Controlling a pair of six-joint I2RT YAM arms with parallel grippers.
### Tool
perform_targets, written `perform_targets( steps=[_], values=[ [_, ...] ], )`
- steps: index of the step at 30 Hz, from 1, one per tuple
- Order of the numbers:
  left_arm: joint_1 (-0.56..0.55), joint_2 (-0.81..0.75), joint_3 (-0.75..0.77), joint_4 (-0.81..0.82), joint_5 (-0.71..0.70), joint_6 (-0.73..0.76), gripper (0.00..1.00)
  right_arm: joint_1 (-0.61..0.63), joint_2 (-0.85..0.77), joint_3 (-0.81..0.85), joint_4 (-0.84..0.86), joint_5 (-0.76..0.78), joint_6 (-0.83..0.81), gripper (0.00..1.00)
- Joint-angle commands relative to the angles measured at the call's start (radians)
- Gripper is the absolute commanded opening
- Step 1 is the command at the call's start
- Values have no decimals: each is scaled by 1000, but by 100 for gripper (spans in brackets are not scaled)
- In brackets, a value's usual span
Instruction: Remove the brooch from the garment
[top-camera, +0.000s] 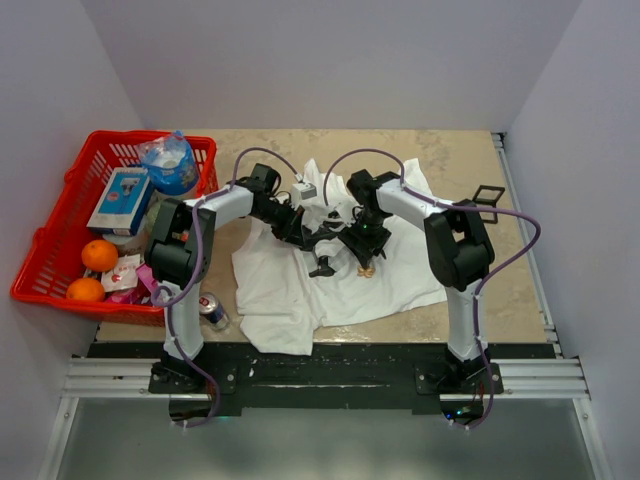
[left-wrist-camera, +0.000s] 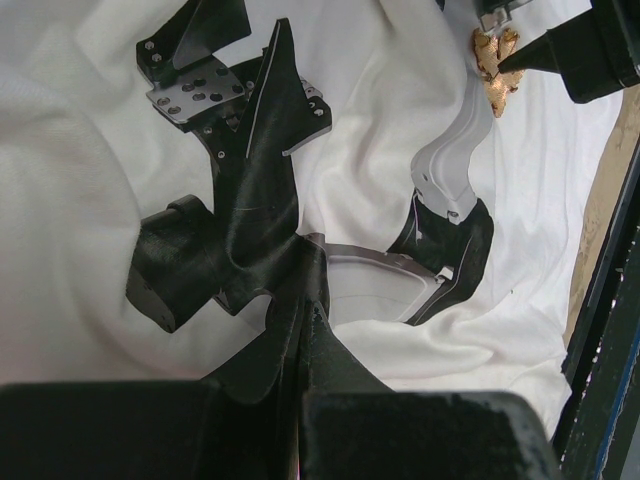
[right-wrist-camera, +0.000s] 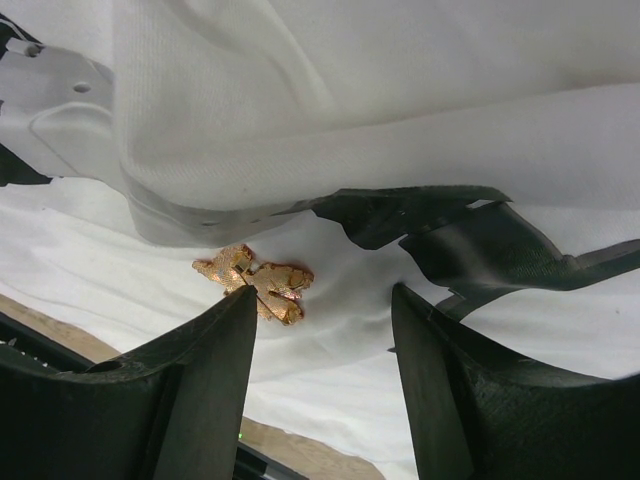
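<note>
The garment (top-camera: 290, 290), a white T-shirt with black print, lies crumpled mid-table. The brooch (top-camera: 366, 270) is a small tan-orange piece on the cloth near the shirt's middle. In the right wrist view the brooch (right-wrist-camera: 255, 285) sits at the tip of one finger (right-wrist-camera: 215, 370) of my right gripper (right-wrist-camera: 322, 295), which is open with part of the brooch in the gap, over white cloth. My left gripper (left-wrist-camera: 305, 312) is shut, its tips pinching a fold of the black print (left-wrist-camera: 250, 230). The brooch (left-wrist-camera: 492, 65) also shows in the left wrist view's top right, under my right gripper (left-wrist-camera: 545, 50).
A red basket (top-camera: 45, 270) stands at the left with two oranges (top-camera: 99, 254), a blue box (top-camera: 120, 200) and a plastic bottle (top-camera: 170, 165). A drink can (top-camera: 212, 312) lies by the shirt's left edge. A small black frame (top-camera: 487, 197) sits at the right.
</note>
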Motion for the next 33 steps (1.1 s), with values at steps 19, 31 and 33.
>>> perform_targets(
  steps=[19,31,33],
  values=[
    [10,-73,17,26,31,-1,0,0,-80,53,25,67,16,57],
    [12,-82,32,26,41,-1,0,-7,-201,58,-12,15,-30,57],
    [12,-92,38,26,39,-1,0,-10,-233,15,20,7,-49,51]
  ],
)
